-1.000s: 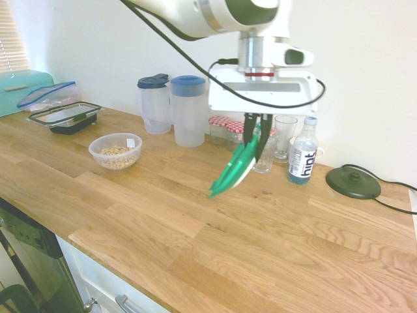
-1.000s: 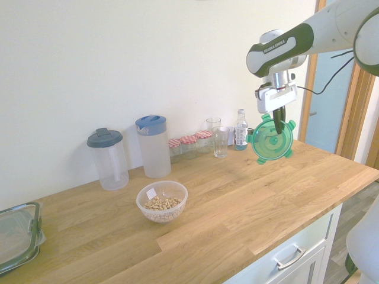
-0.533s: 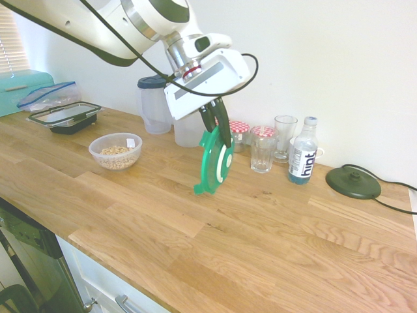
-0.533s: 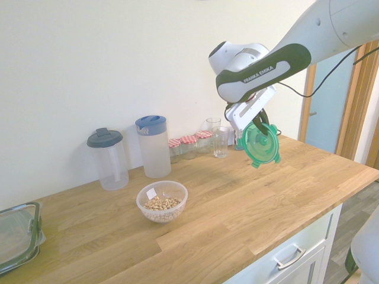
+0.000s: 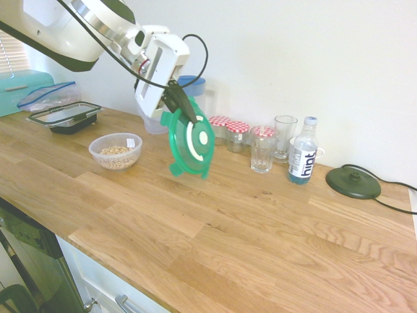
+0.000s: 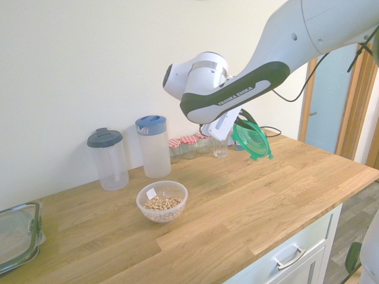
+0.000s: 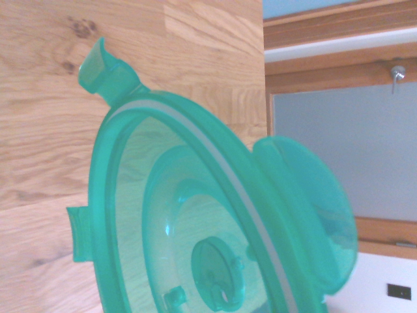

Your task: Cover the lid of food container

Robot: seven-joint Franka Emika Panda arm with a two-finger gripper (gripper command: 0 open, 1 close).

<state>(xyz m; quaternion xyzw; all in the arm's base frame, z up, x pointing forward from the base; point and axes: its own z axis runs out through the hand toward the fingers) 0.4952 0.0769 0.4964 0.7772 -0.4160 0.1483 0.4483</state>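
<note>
So the claw (image 5: 183, 108) is pinching the lid (image 5: 190, 139) by its rim, fingers pressed tight on the top edge, and the lid is hanging in the air above the wooden table (image 5: 260, 228), not touching anything. It's sitting tilted, nearly on edge, with its face turned toward the first exterior camera.

The lid itself is a round, see-through green plastic thing (kind of a minty teal up close). There's a white ring mark with a pale dot at the centre, raised concentric ridges around it, and small clip tabs sticking out from the rim. In the wrist view (image 7: 215, 222) you're seeing the wood grain right through it, plus a pale seal line running around just inside the rim and one tab flaring out wide.

The food container (image 5: 116, 150) is sitting on the table well apart from the lid, uncovered. It's a small round clear bowl with beige grains in the bottom and a little white label on the wall. From the second exterior view, the bowl (image 6: 161, 201) is down low in front of the two tall clear jugs, and the lid (image 6: 251, 139) is hanging off to the side, higher up.
</note>
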